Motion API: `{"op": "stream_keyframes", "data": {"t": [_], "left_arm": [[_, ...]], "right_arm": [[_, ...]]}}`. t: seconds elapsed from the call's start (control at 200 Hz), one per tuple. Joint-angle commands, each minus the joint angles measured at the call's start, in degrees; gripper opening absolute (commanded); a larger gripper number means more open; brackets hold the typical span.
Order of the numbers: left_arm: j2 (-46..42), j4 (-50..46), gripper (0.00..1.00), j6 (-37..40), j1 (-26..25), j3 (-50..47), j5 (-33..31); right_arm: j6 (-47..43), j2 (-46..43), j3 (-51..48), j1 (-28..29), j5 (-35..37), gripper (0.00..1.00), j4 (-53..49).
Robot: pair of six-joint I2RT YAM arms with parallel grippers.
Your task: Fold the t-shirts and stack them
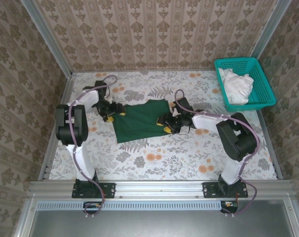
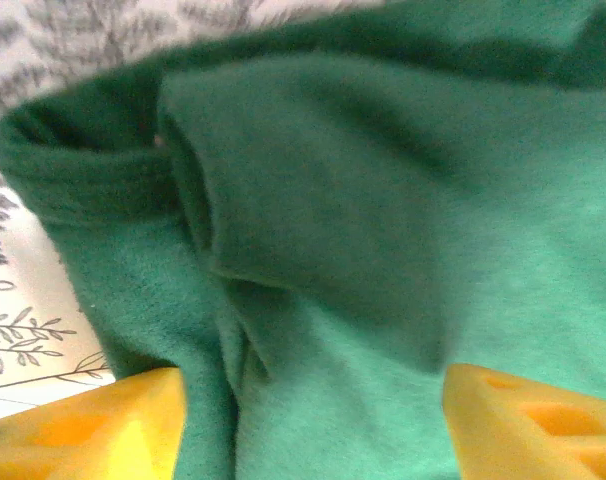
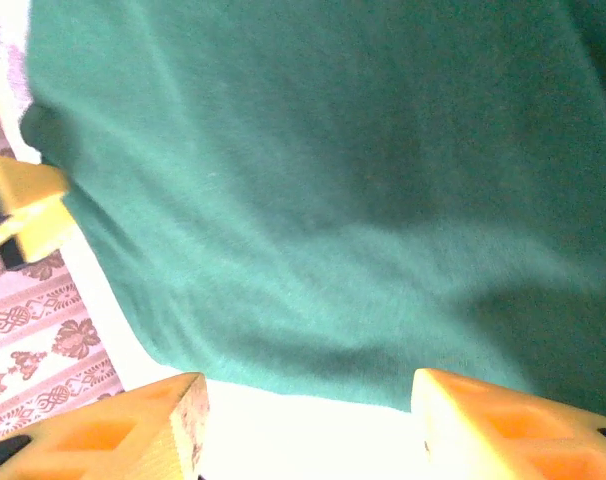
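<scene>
Patterned beige wallpaper (image 1: 154, 34) closes me in on three sides, and under me the table (image 1: 189, 153) wears a pale cloth printed with grey ferns and orange flowers, with a metal rail (image 1: 159, 187) along its near edge where my two bases are bolted. The dark green t-shirt (image 1: 139, 121) lies spread near the middle of the table between my two arms, slightly askew, its left end bunched up. At the far right corner sits a teal mesh basket (image 1: 262, 79) holding a crumpled white cloth (image 1: 237, 85), well apart from the shirt. My left gripper (image 1: 119, 112) sits at the shirt's left end; from its wrist I see its yellow fingers (image 2: 83, 425) spread wide, with folded green fabric (image 2: 383, 200) lying between them. My right gripper (image 1: 164, 124) is at the shirt's right edge, fingers (image 3: 503, 430) apart too, bare table between them and the shirt's hem (image 3: 333, 180) just beyond
</scene>
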Motion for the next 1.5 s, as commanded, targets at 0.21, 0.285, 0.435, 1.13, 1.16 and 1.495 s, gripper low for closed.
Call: {"op": "stream_keyframes", "data": {"t": [0.21, 0.285, 0.435, 1.13, 1.16, 1.495], "left_arm": [[4.4, 2.9, 0.34, -2.5, -0.6, 0.4, -9.5], [5.1, 2.9, 0.24, -3.9, -0.5, 2.9, -12.2], [9.1, 1.2, 0.05, -4.9, -0.4, 11.1, -21.9], [39.3, -4.2, 0.00, 3.3, 17.2, 68.5, -24.6], [39.6, -3.0, 0.00, 2.7, 18.2, 68.4, -23.8], [44.1, 4.8, 0.00, 2.7, 22.2, 73.3, -22.8]], "right_arm": [[-12.2, -24.9, -0.1, -8.0, 8.4, 0.61, -21.7], [-13.9, -30.8, -1.4, -9.9, 10.0, 0.61, -25.8], [-16.2, -39.2, -3.6, -11.2, 12.9, 0.61, -31.6], [-6.1, -39.9, 4.0, -9.1, 22.9, 0.53, -45.8], [-5.3, -39.4, 4.3, -8.4, 23.0, 0.53, -45.4], [-3.3, -31.9, 9.8, 0.6, 26.3, 0.51, -44.6]]}}
